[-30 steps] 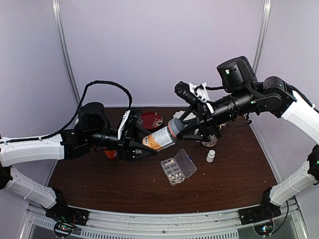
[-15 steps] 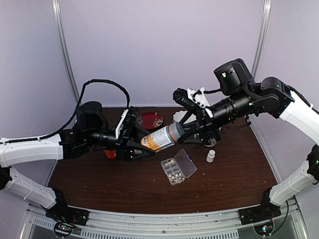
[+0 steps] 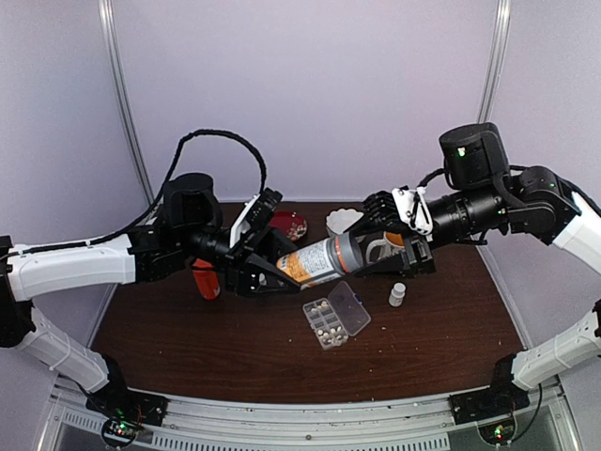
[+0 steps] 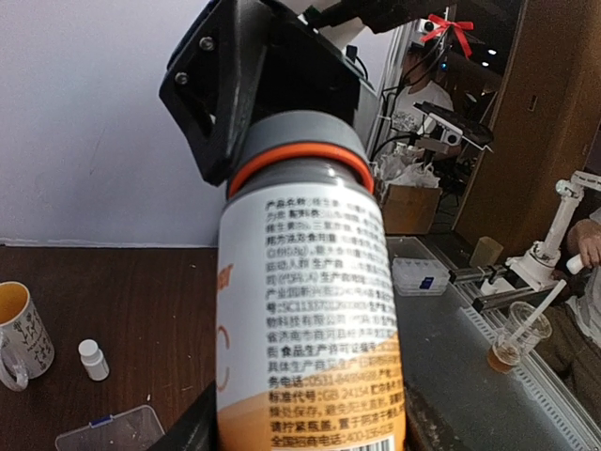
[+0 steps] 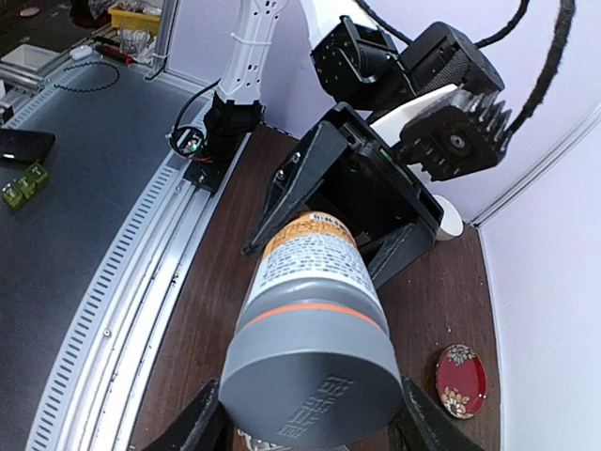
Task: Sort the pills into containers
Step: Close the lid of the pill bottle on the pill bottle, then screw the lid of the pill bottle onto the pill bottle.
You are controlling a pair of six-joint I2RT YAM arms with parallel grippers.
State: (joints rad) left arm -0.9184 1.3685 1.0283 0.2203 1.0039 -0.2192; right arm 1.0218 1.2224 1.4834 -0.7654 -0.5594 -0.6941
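Left gripper (image 3: pixel 274 270) clamped on the base of the bottle (image 3: pixel 310 262), right gripper (image 3: pixel 364 254) on its grey cap (image 3: pixel 346 254), I am uncapping it, so next I twist the cap off while the base stays steady; since a second ago the bottle has shifted slightly rightward, still near the open box (image 3: pixel 352 308) holding some pills (image 3: pixel 322 324).

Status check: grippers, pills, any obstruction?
Left gripper shut on bottle body, right gripper shut on its grey cap. Pills in open organizer. Small white bottle stands beside organizer, apart.
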